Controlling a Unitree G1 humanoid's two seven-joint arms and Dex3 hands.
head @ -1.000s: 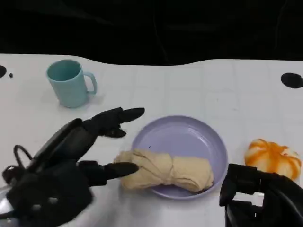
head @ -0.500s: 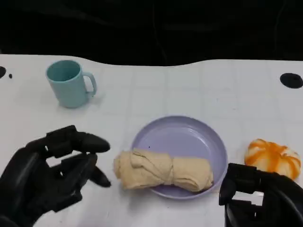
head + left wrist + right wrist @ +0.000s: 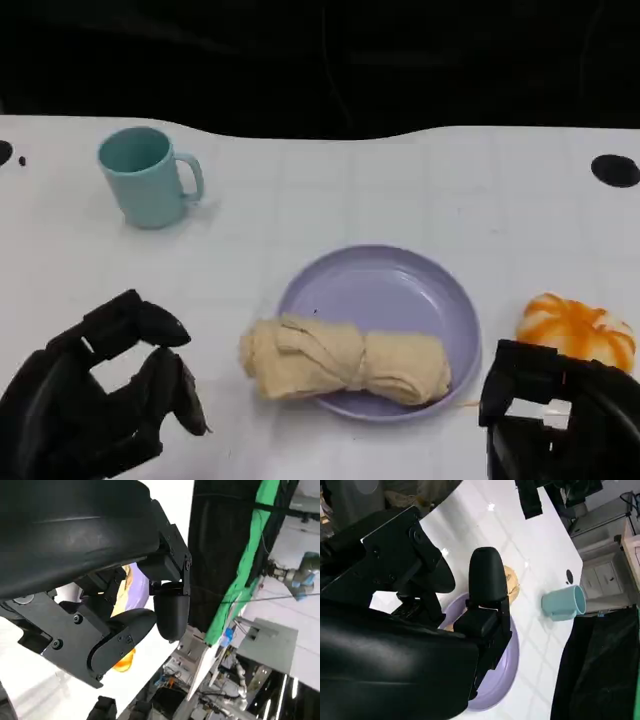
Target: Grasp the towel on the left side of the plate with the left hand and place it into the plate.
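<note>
While the empty left hand hangs with fingers loosely curled at the table's eight o'clock, the rolled towel lies across the plate's seven o'clock rim; soft and light, it looks best gripped mid-roll.

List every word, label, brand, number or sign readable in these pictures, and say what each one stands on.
None can be read. The cup, plate, towel and orange pumpkin-like thing carry no print. Background equipment in the left wrist view is too small and blurred to read.
</note>
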